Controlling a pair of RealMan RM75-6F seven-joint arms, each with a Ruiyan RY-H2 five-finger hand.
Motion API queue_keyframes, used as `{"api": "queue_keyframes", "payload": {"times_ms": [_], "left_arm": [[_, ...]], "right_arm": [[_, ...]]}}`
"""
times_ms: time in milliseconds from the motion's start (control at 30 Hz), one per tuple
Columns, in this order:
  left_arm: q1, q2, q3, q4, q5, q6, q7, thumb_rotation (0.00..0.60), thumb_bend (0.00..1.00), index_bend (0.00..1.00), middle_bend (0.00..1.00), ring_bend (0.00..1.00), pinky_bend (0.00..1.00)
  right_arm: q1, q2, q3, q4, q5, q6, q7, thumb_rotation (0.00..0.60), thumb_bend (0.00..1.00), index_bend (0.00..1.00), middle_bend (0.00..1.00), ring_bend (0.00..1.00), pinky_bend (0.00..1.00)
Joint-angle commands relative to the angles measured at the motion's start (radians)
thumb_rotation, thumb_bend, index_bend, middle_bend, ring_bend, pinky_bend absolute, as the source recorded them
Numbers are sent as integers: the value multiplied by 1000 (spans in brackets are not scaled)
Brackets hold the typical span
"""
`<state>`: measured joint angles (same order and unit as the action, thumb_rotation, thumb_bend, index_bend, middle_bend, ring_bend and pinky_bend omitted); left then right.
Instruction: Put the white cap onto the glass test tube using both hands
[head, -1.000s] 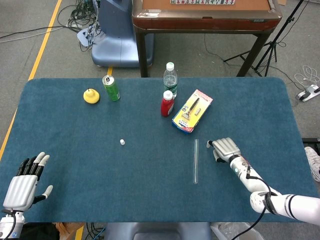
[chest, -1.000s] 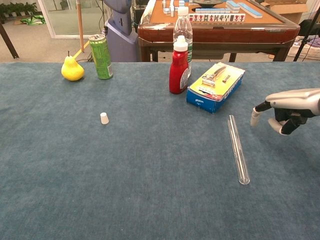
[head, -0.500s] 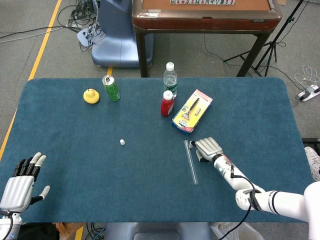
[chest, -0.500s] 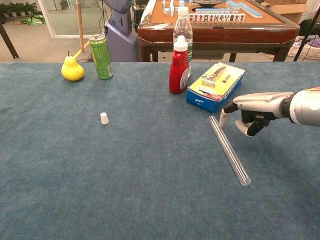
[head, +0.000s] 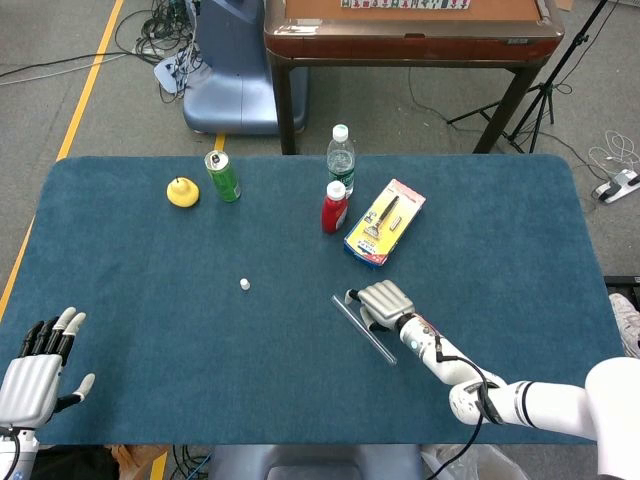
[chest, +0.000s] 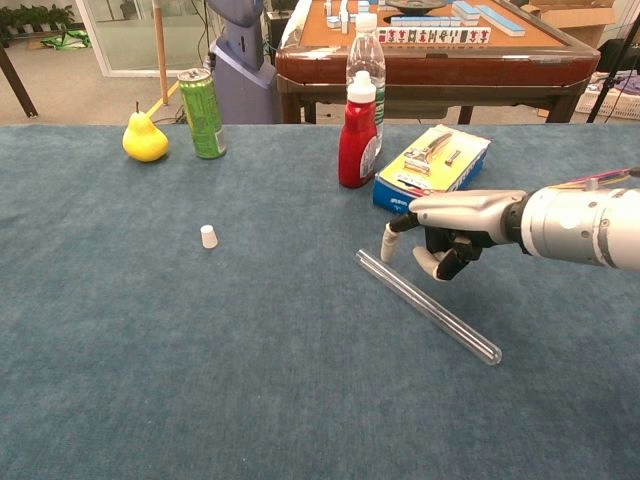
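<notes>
Nudging the tube with my curled right hand — nothing grasped; cap well left of it, left hand spread — capping not begun.

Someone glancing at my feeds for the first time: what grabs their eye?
The right hand low over the blue table, one fingertip at the far end of the glass test tube, which lies slanted. Then the tiny white cap, alone to the left, and the left hand, open at the near-left edge.
</notes>
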<state>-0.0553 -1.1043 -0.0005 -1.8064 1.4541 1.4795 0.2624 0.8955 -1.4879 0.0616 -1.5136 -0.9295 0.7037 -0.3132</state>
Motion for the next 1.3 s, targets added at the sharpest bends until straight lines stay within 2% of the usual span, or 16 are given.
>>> {"api": "queue_keyframes", "payload": {"times_ms": [33, 233, 633, 900, 1300], "left_arm": [[0, 1, 0, 0, 0, 0, -2, 600, 248, 47, 29, 4, 19], [-2, -4, 1, -3, 11, -2, 4, 600, 248, 47, 28, 4, 19], [0, -6, 2, -9, 16, 0, 11, 600, 248, 47, 29, 4, 19], [3, -3, 3, -7, 14, 1, 5, 600, 248, 47, 28, 4, 19], [4, -5, 3, 1, 18, 0, -5, 600, 248, 47, 29, 4, 19]], "right_arm": [[-21, 51, -10, -84, -66, 36, 7, 600, 1000, 287, 1000, 1000, 1000], [-46, 136, -68, -204, -171, 43, -8, 600, 1000, 294, 1000, 1000, 1000], [-61, 161, -147, -243, -255, 10, -51, 600, 1000, 380, 1000, 1000, 1000], [-59, 185, -165, -241, -217, 7, -106, 600, 1000, 414, 1000, 1000, 1000], [-49, 215, -188, -240, -93, 33, -212, 600, 1000, 426, 1000, 1000, 1000]]}}
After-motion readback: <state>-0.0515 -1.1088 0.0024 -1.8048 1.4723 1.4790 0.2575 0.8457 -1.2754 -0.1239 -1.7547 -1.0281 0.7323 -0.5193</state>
